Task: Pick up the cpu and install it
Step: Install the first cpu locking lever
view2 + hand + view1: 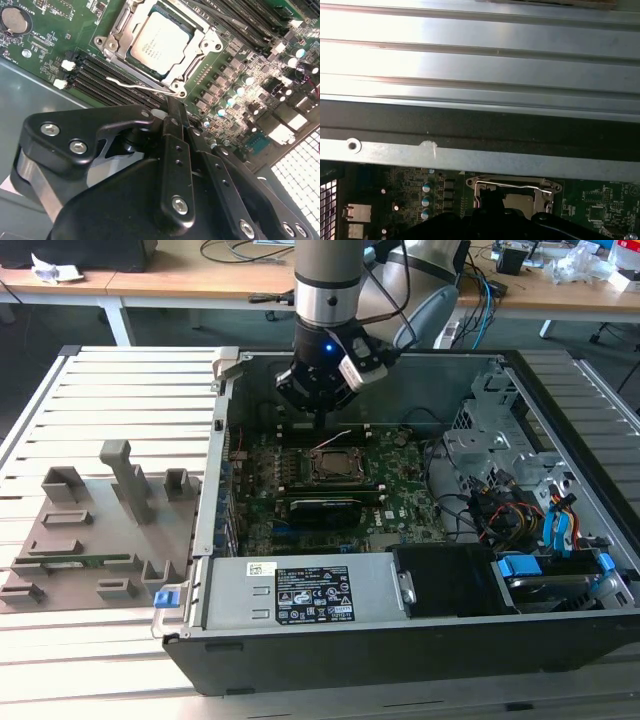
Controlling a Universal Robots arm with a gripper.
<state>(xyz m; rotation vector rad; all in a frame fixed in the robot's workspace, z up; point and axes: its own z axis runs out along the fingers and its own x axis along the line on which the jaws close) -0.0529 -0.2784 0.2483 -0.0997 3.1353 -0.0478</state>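
Gripper: black fingers (175, 150) sat closest to the lens in the second wrist view, pressed together with nothing between them; the gripper (320, 420) hung inside the open case in the exterior view, just above the board's far edge.
Cpu: lay flat in the socket, silvery top up, in the second wrist view (159, 42) and in the exterior view (331, 464); it was apart from the gripper, just beyond the fingertips.
Socket: its metal frame (197, 65) surrounded the cpu; a thin lever (135, 86) stood raised at an angle on the side nearest the gripper; the frame also showed in the first wrist view (512, 186).
Board: green, flat on the case floor (400, 490), with dark memory slots (107, 80) beside the socket.
Card: long and black (325, 508), on the near side of the socket in the exterior view.
Case: dark tower lying on its side (300, 650), on a slatted metal table (110, 390).
Tray: grey moulded holder (90, 530) on the table, at the exterior view's left of the case.
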